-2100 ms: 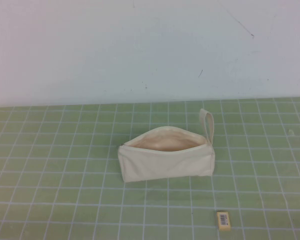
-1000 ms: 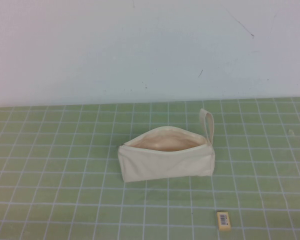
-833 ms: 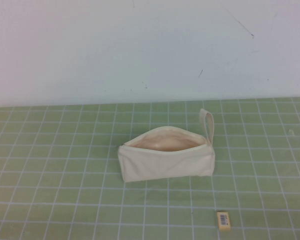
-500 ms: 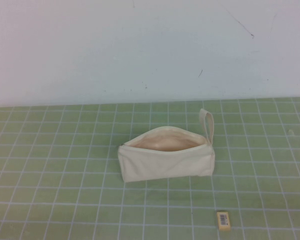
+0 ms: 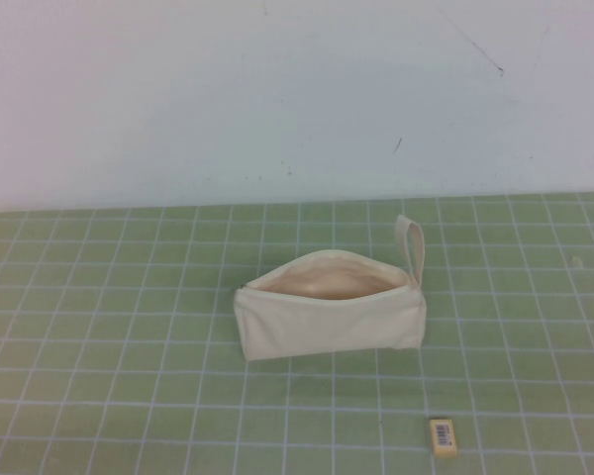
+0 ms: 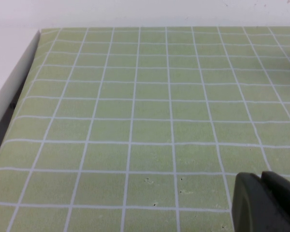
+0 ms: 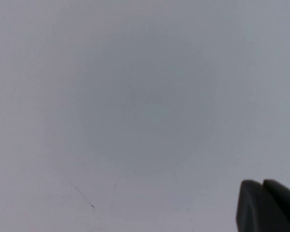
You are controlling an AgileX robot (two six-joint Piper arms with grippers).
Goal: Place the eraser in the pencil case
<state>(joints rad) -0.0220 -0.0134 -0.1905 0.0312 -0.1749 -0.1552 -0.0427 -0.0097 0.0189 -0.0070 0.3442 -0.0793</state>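
Observation:
The cream canvas pencil case (image 5: 329,310) lies on the green grid mat at the middle of the high view, zip open, its pale peach lining (image 5: 322,280) showing and its loop strap (image 5: 412,247) at its right end. The small yellowish-tan eraser (image 5: 443,436) with a white barcode label lies on the mat in front of the case, to the right. Neither arm shows in the high view. My left gripper (image 6: 262,180) is shut and empty over bare mat. My right gripper (image 7: 262,186) is shut and empty, facing the plain grey-white wall.
The green grid mat (image 5: 129,327) covers the table up to a white wall (image 5: 277,99) at the back. In the left wrist view the mat's edge (image 6: 29,67) meets a white border.

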